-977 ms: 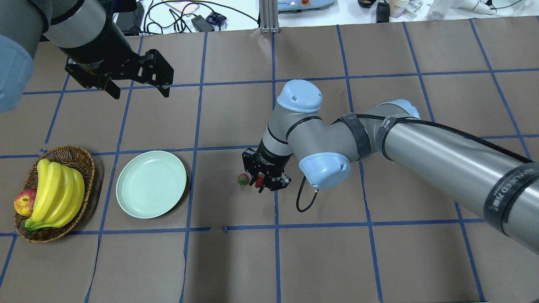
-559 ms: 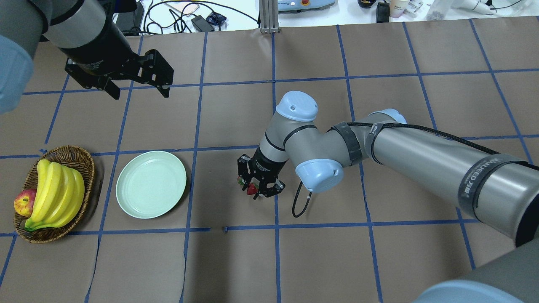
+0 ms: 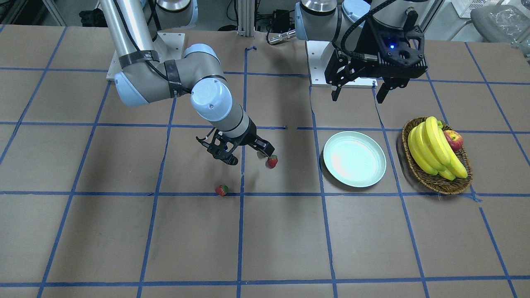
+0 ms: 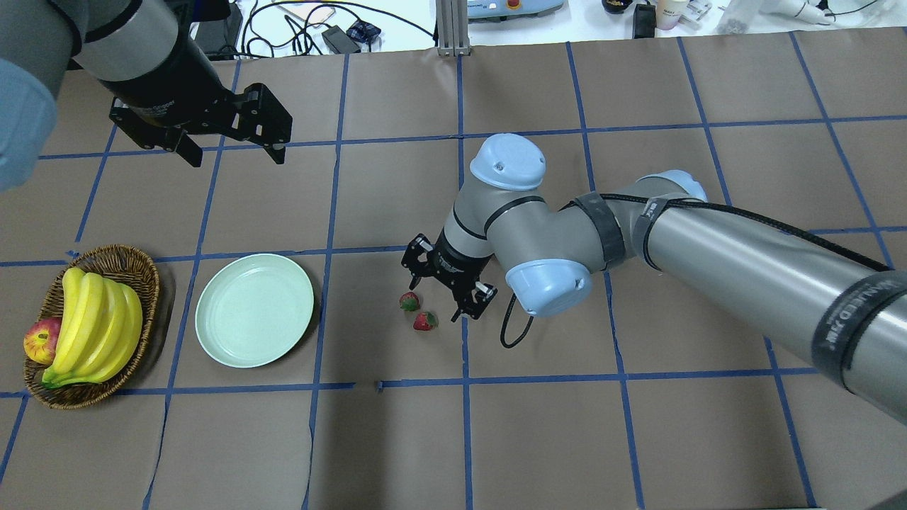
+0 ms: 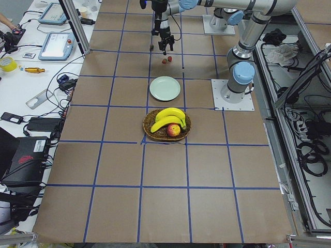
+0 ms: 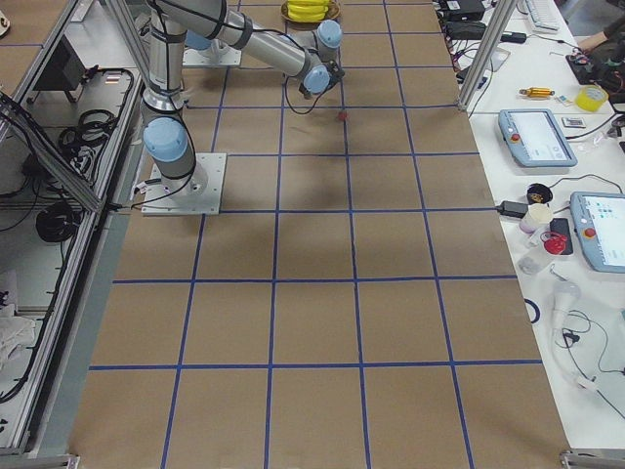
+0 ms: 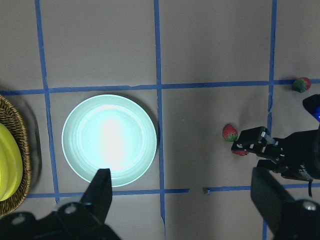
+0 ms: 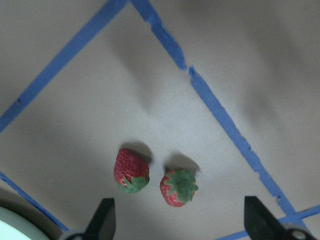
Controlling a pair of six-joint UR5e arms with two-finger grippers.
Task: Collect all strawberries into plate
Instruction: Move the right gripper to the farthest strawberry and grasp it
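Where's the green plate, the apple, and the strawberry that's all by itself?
plate (image 4: 254,310), overhead view, its bare middle.
apple (image 3: 453,140), front-facing view, its red side.
lone strawberry (image 3: 221,190), front-facing view, its red body.

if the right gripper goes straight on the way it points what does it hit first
Probably the small red strawberry with its green cap facing the camera: in the wrist view it lies nearest the midline of the open, downward-pointing right gripper. A second strawberry sits just beside it, and depth is unclear.
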